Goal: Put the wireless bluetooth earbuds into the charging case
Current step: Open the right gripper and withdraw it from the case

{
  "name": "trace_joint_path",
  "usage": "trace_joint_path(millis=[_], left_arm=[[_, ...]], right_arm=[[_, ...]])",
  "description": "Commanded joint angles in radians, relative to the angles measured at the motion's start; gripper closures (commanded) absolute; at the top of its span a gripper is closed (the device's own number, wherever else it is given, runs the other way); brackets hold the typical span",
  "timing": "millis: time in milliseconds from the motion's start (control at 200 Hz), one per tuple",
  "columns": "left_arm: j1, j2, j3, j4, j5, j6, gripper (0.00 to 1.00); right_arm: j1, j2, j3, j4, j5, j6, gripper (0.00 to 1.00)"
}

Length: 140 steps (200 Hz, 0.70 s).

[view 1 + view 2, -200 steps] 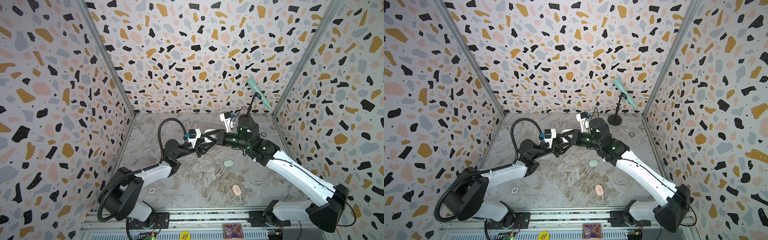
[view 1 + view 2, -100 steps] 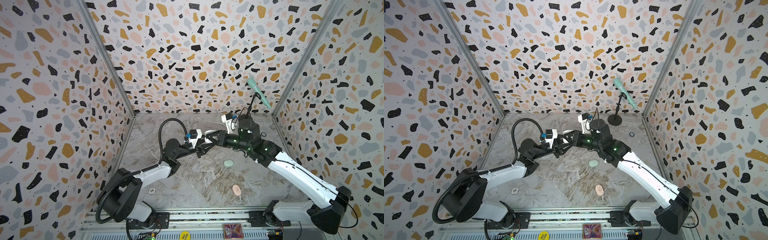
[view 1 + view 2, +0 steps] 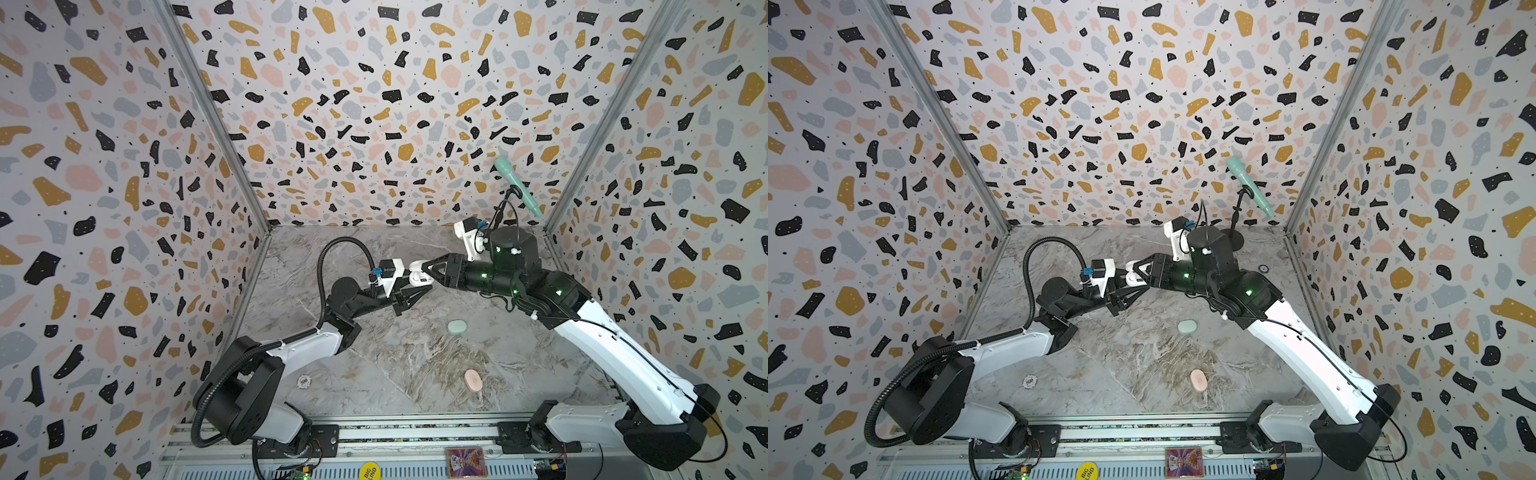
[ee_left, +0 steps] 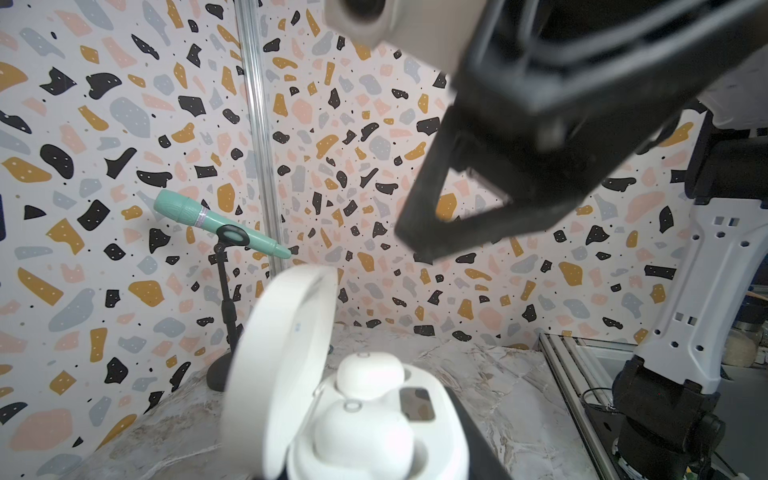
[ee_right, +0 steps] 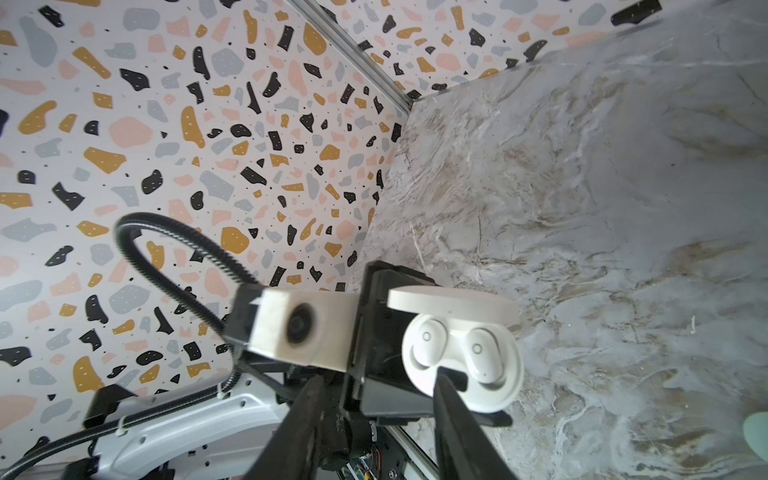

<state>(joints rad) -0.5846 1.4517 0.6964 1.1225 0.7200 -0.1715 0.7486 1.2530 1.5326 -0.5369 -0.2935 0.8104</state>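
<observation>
Mid-frame, left tool (image 3: pixel 411 286) grips the white case (image 5: pixel 496 392); right tool (image 5: pixel 374 419), parted and empty, should retreat straight, sparing seated earbuds (image 5: pixel 426 343).

We find both earbuds (image 5: pixel 482 353) in the open charging case (image 5: pixel 508 386) above the table (image 3: pixel 374 332), with the microphone (image 3: pixel 517 187) behind, rightward.
</observation>
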Motion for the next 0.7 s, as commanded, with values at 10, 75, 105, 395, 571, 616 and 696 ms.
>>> trace_joint_path(millis=[10,75,105,395,571,616,696], left_arm=[[-0.004,0.003,0.007,0.064,0.011,0.007,0.68],[-0.003,0.004,0.005,0.069,0.019,-0.001,0.68],[-0.003,0.005,0.005,0.072,0.022,-0.003,0.68],[-0.004,0.0,0.006,0.065,0.041,-0.008,0.68],[-0.004,0.003,0.018,0.059,0.041,-0.004,0.68],[-0.004,0.004,0.022,0.053,0.039,0.001,0.68],[-0.004,0.008,0.027,0.05,0.039,0.004,0.68]], right_arm=[[-0.025,0.023,0.12,-0.146,0.023,-0.089,0.53],[-0.058,0.049,0.15,-0.173,0.019,-0.121,0.52],[-0.072,0.066,0.166,-0.183,0.013,-0.137,0.52],[-0.101,0.298,0.418,-0.304,-0.004,-0.277,0.52],[-0.083,0.316,0.417,-0.335,-0.004,-0.285,0.55],[-0.075,0.293,0.383,-0.322,0.003,-0.276,0.55],[-0.069,0.247,0.31,-0.3,0.01,-0.25,0.56]])
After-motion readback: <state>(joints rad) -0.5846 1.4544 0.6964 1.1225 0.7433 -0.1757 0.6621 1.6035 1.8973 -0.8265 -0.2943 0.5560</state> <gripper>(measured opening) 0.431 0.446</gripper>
